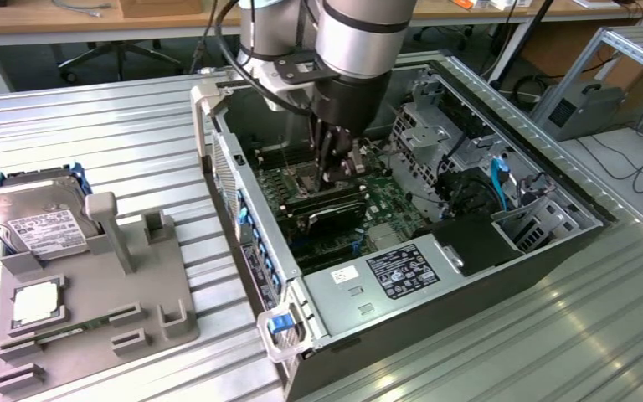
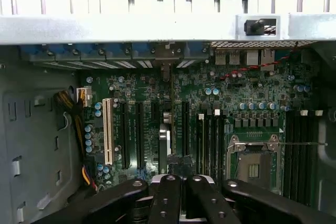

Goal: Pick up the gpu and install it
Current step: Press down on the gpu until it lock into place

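The grey tabletop (image 1: pixel 98 126) holds an open computer case (image 1: pixel 411 335) lying on its side in the middle of the exterior view. Inside it is the green board (image 1: pixel 394 209).

The arm reaches down into the case from the top middle of that view. The hand (image 1: pixel 338 163) is shut tight, and it seems to pinch the gpu (image 1: pixel 327 209) by its top edge. The gpu hangs just under the hand, right over the board and a little lower in the frame.

In the wrist view the hand (image 2: pixel 178 182) looks straight down the thin gpu (image 2: pixel 165 129). The card's long side runs the same way as the long black slots (image 2: pixel 185 124) beside it. I think it sits in line with them, but I cannot tell if it touches one.
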Motion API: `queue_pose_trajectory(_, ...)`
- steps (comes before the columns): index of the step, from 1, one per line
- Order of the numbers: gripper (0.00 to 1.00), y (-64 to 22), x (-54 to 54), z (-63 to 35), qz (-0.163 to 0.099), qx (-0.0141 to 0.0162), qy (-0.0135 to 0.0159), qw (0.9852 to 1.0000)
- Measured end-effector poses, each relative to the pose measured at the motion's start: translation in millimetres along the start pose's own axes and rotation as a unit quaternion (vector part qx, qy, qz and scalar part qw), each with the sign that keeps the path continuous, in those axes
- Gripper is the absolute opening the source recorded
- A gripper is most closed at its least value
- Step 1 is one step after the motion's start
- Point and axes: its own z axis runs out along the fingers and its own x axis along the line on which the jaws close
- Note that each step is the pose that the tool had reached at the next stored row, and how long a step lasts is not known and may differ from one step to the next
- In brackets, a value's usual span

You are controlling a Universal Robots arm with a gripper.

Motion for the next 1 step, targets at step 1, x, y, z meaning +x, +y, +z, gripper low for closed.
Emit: queue_pose_trajectory(1,0.11,-2.7,-0.1,-0.1,0.0,0.0,0.0,1.0)
